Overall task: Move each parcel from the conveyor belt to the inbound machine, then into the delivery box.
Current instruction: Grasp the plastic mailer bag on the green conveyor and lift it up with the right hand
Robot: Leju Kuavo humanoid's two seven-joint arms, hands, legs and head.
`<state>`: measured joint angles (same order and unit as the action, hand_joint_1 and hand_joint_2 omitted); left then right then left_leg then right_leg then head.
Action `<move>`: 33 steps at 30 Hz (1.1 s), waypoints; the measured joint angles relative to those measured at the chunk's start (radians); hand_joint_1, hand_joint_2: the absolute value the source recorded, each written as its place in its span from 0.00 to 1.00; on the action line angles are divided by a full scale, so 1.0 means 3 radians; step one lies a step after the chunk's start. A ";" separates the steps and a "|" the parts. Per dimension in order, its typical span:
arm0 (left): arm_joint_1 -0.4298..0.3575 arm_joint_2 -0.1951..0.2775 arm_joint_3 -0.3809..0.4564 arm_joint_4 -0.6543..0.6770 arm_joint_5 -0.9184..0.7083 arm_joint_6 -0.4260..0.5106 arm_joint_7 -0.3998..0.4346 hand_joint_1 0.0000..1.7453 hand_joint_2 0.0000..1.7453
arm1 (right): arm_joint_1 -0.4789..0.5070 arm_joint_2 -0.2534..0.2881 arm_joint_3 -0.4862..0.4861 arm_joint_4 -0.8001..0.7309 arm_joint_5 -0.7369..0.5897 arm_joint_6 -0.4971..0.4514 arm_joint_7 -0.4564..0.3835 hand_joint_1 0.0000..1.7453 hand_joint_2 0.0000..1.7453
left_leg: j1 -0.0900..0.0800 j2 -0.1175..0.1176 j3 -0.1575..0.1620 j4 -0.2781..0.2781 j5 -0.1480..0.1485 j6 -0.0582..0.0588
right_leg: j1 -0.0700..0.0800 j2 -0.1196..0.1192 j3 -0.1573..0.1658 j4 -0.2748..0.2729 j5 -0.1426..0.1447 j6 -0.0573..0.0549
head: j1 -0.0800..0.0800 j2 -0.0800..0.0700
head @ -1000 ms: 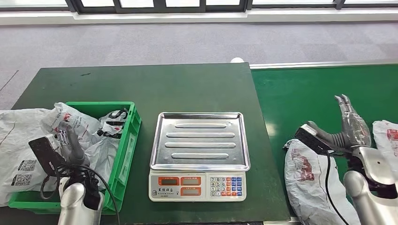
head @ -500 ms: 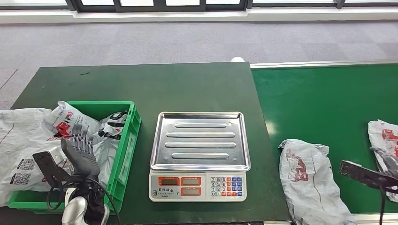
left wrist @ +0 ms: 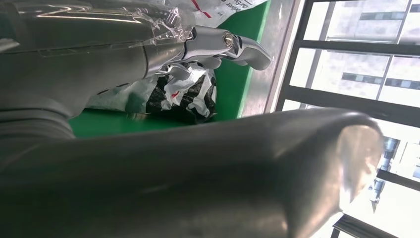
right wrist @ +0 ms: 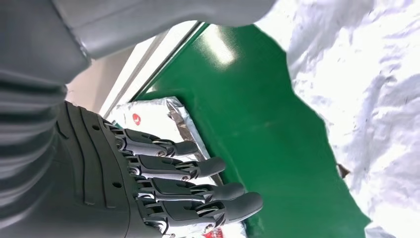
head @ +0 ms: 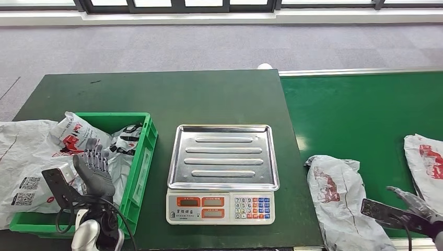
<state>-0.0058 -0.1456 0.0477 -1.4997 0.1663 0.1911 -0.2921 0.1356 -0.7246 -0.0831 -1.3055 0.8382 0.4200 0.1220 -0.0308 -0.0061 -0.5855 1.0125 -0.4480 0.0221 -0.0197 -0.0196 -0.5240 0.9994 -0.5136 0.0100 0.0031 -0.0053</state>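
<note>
1. Beside our right hand [head: 418,206], toward the scale, a grey parcel [head: 339,196] lies flat on the green conveyor belt [head: 360,110]; a second parcel [head: 426,164] lies beneath and to the right of the hand's fingers
2. Our right hand holds nothing: in the right wrist view its dark fingers [right wrist: 198,168] stretch out side by side over the belt, apart from the white wrapping of the parcels
3. Between our two hands stands the inbound machine [head: 222,172], a scale with a bare ribbed steel tray and a keypad, on the dark green desk [head: 172,97]
4. Our left hand [head: 94,170] hovers over the green delivery box [head: 143,157], its fingers upright and apart, with nothing in them
5. Under and beyond that hand, crumpled parcels [head: 86,138] with red and black print lie in the box, and a large white bag [head: 23,162] hangs over the box's outer side
6. From the left wrist view we see a fingertip [left wrist: 247,49] above a black and white bag [left wrist: 188,96] in the box, not touching it
</note>
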 joint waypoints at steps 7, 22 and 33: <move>-0.0011 -0.0017 -0.0003 0.0017 -0.0026 -0.0033 0.0052 0.00 0.00 | -0.0352 0.0267 0.0440 0.0402 0.0056 -0.0263 -0.0213 0.00 1.00 | 0.0006 0.0009 0.0002 0.0000 0.0002 -0.0002 | 0.0006 0.0007 -0.0002 0.0000 0.0003 -0.0004 | 0.0000 0.0000; -0.0085 -0.0031 -0.0093 0.0112 -0.0062 -0.0076 0.0100 0.00 0.00 | -0.0791 0.0747 0.1113 0.1127 0.0069 -0.0555 -0.0309 1.00 1.00 | 0.0031 0.0050 0.0009 0.0003 -0.0003 -0.0018 | 0.0030 0.0046 -0.0004 -0.0004 0.0016 -0.0022 | -0.0001 0.0000; 0.0266 -0.0044 -0.0051 -0.0250 -0.0060 -0.0097 0.0130 0.00 0.00 | -0.0718 0.1074 0.1057 0.0501 0.0621 -0.1715 -0.0179 1.00 1.00 | 0.0042 0.0055 -0.0029 0.0012 0.0011 -0.0027 | 0.0042 0.0056 -0.0035 -0.0001 0.0035 -0.0029 | 0.0000 0.0000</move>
<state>0.0741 -0.1587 0.0323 -1.5746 0.1482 0.1621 -0.2530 -0.0797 -0.4024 0.2338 -1.1553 1.0246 -0.0944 0.0685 -0.0184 0.0102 -0.5942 1.0161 -0.4447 0.0140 -0.0070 -0.0029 -0.5346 0.9991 -0.5032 0.0012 0.0029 -0.0053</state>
